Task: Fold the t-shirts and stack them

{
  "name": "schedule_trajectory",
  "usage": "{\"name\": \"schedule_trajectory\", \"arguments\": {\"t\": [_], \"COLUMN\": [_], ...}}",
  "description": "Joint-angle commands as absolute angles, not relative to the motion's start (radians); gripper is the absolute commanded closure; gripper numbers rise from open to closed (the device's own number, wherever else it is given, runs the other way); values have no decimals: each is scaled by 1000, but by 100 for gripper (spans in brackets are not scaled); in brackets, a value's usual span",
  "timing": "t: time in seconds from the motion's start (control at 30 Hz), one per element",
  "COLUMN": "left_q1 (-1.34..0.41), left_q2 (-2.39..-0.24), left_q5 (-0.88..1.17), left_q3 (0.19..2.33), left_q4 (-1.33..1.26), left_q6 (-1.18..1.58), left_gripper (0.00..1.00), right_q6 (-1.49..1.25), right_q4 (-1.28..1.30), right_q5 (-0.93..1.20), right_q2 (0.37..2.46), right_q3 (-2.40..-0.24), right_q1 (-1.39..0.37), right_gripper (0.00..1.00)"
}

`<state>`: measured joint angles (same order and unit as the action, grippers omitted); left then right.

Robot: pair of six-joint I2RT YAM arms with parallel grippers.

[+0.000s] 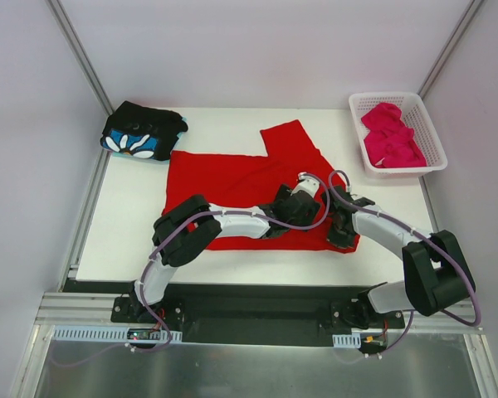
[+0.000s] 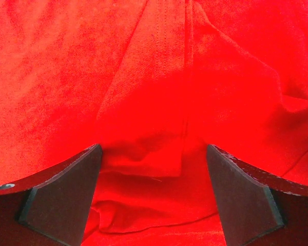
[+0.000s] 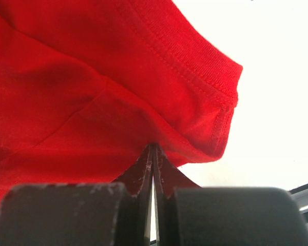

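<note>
Red t-shirt (image 1: pixel 232 178) lies spread on the white table (image 1: pixel 224 124), mid-area, one sleeve pointing to the far edge. Right gripper (image 3: pixel 153 154) is clamped tight on the shirt's near-right corner, with the stitched hem bunched just above the fingertips. Left gripper (image 2: pixel 154 200) has its jaws spread wide, low over rumpled red cloth near the shirt's right side, a seam running between the fingers (image 2: pixel 66 195); can't tell if the tips touch the cloth. Black flower-print t-shirt (image 1: pixel 141 133) sits folded at the table's far-left corner. Magenta-pink t-shirt (image 1: pixel 390 137) is bunched inside the white lattice basket (image 1: pixel 436 166) at far right, well apart from the red one
</note>
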<state>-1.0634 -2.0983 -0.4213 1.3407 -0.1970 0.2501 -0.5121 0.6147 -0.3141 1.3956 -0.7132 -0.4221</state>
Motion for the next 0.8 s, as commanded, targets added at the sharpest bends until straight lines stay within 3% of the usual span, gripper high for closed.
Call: {"name": "schedule_trajectory", "arguments": {"t": [0.0, 0.77], "left_q1": [-1065, -954], "left_q2": [-2092, -2075], "left_q5": [-428, -488], "left_q3": [1345, 1290], "left_q4": [-210, -256], "left_q6": [249, 124], "left_gripper": [18, 17], "right_q6": [-509, -479], "right_q4": [677, 661], "right_q5": [-278, -255], "right_q2": [1427, 1399], "right_q3": [-689, -647], "right_q1": [-414, -383], "right_gripper": [99, 99]}}
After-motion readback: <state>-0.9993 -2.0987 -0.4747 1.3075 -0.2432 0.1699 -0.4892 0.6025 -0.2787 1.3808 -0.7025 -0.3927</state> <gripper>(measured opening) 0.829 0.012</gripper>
